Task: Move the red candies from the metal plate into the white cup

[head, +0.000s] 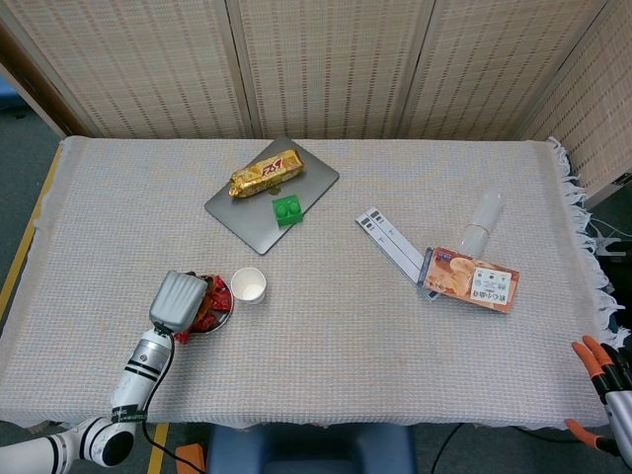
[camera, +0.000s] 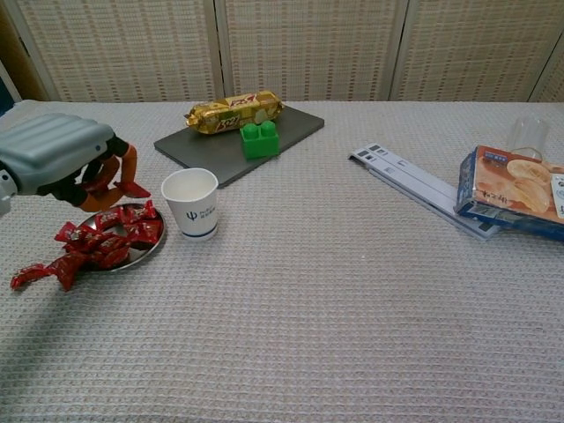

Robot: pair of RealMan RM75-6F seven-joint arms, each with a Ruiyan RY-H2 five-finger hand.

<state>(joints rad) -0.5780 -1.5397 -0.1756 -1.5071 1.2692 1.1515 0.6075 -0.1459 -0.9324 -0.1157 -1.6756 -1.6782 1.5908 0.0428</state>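
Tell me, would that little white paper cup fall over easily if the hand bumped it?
Probably yes. The white cup looks like thin paper and seems empty, so it is likely very light. It stands upright on soft woven cloth, narrower at its base than its rim, so a nudge near the top could tip it. Once down, it would likely roll in a curve.
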